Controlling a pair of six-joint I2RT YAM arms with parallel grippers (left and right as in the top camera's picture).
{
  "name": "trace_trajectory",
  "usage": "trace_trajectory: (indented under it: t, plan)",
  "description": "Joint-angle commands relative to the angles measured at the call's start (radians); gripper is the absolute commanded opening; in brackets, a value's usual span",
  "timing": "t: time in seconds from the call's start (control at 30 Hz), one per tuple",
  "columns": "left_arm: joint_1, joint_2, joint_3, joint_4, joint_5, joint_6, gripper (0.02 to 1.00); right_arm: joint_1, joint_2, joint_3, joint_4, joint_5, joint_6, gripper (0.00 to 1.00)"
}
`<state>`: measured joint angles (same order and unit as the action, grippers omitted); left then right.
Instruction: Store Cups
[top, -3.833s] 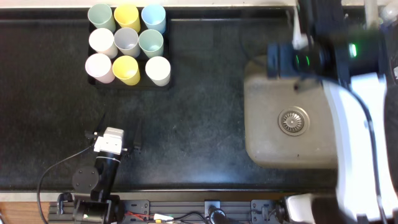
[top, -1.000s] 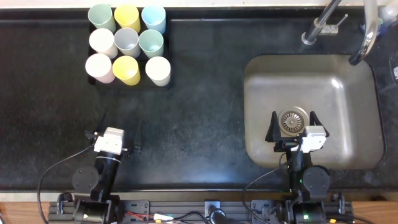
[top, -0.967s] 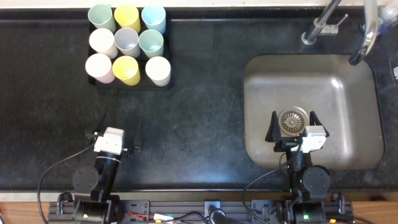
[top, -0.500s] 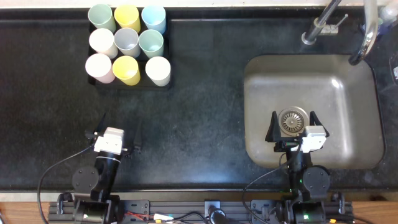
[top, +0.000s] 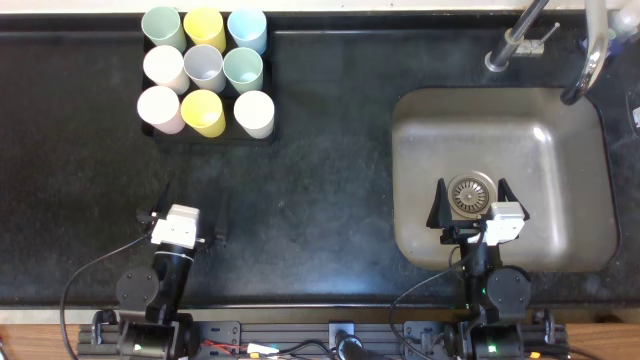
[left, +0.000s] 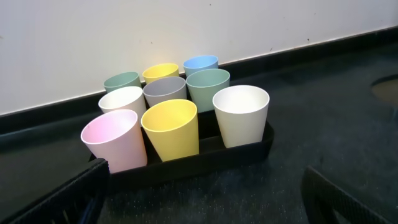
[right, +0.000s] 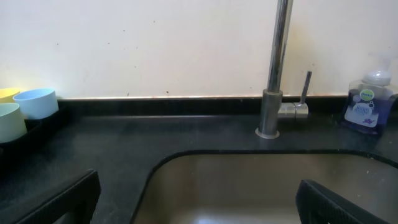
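Several pastel cups stand upright in a black tray (top: 225, 141) at the back left of the dark counter, among them a pink cup (top: 160, 109), a yellow cup (top: 203, 112) and a white cup (top: 254, 113). The left wrist view shows the same cups in the tray (left: 242, 155), with the pink cup (left: 115, 146) nearest. My left gripper (top: 192, 205) rests open near the front left, well short of the tray, holding nothing. My right gripper (top: 470, 192) stands open over the front of the sink (top: 540, 130), also holding nothing.
A faucet (top: 515, 40) rises behind the sink, and a soap bottle (right: 367, 102) stands beside the faucet (right: 277, 74) by the wall. Bare dark counter lies between the tray and the sink. A drain (top: 470, 193) sits in the sink floor.
The right arm, raised high over the sink a few seconds ago, has come down to the front by the sink. Nothing has moved in the last second.
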<state>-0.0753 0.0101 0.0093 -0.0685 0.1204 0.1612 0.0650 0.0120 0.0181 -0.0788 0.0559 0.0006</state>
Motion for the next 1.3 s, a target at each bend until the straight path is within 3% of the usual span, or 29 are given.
trace_trajectory:
  t: [0.03, 0.17, 1.3]
  plan:
    - [0.002, -0.007, -0.001, 0.001, -0.020, -0.100, 0.998, -0.004, -0.010, -0.013, 0.004, -0.007, 0.008, 0.998]
    - [0.002, -0.007, -0.001, -0.008, -0.111, -0.167, 0.998, 0.003, -0.010, -0.013, 0.004, -0.007, 0.008, 0.998]
    - [0.002, -0.007, -0.001, -0.016, -0.111, -0.167, 0.998, 0.004, -0.008, -0.013, 0.004, -0.007, 0.008, 0.998]
